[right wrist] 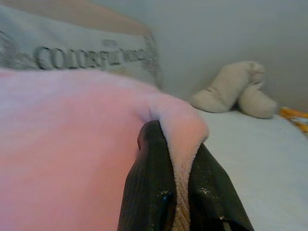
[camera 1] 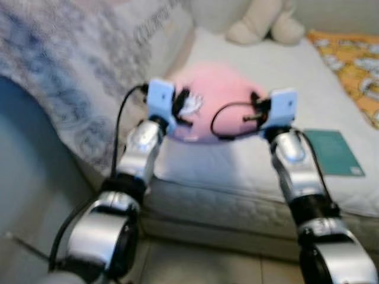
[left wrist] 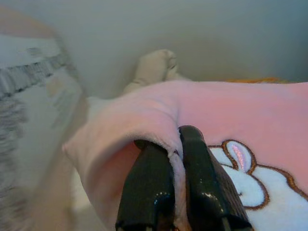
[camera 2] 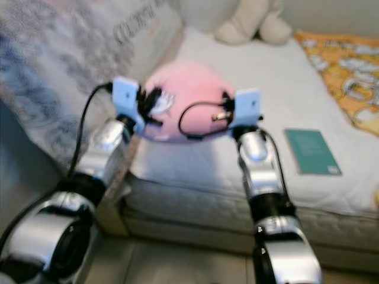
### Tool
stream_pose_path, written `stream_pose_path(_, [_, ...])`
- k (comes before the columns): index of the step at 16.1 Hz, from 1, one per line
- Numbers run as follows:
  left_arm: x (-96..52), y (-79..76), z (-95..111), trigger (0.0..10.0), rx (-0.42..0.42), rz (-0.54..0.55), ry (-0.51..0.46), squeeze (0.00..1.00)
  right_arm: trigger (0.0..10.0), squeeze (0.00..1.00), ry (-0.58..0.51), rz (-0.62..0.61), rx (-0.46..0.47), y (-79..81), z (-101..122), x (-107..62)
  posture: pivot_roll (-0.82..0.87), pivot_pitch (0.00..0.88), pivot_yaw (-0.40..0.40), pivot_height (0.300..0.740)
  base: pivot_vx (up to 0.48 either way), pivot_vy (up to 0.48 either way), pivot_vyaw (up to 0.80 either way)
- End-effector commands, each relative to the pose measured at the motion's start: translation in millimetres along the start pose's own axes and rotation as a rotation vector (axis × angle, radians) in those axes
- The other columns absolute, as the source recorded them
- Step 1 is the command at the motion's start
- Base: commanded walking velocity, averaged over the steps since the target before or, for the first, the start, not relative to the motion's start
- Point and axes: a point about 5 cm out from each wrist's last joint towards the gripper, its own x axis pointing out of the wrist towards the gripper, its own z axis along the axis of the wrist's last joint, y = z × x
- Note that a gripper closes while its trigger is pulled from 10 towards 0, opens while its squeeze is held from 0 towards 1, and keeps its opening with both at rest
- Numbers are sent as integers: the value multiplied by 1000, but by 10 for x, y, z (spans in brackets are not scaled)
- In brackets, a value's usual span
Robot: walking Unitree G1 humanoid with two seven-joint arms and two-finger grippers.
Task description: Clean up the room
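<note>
Left claw (left wrist: 174,159) and right claw (right wrist: 175,159) are each pinching an edge of the pink pillow (camera 1: 222,94) above the bed (camera 1: 249,171).

"COLORFUL", then an unclear word, on the grey blanket (right wrist: 91,57)

Beige plush toy (camera 1: 265,23) (top cropped)

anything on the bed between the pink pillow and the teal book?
Nothing: bare white sheet between pillow and book, per the right eye view.
</note>
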Motion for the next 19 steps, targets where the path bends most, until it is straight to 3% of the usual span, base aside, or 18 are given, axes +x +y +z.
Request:
stream_pose_path(1, [-60,238,38,10000,19,102,-13,0,10000,192,-39,-80,4,-140,86,27,-66,0,22,740,454,0,0])
stream_pose_path(9, [-62,254,22,10000,12,128,-1,0,10000,192,-29,-47,1,-85,85,65,-55,0,8,740,446,0,0])
stream_pose_path(12, [-48,251,37,10000,11,147,-3,0,10000,196,-25,-23,-2,-54,108,108,-46,0,1,740,314,364,0])
stream_pose_path(14, [-53,252,50,10000,19,182,-17,0,10000,192,-1,25,3,19,114,173,-16,0,-12,740,0,0,0])
stream_pose_path(16, [-52,292,56,10000,63,203,-5,0,10000,184,76,108,89,145,109,311,36,0,-43,740,0,0,0])
stream_pose_path(19, [-46,353,37,10000,118,264,12,0,10000,192,172,181,97,294,-101,286,89,79,-65,740,0,0,0])
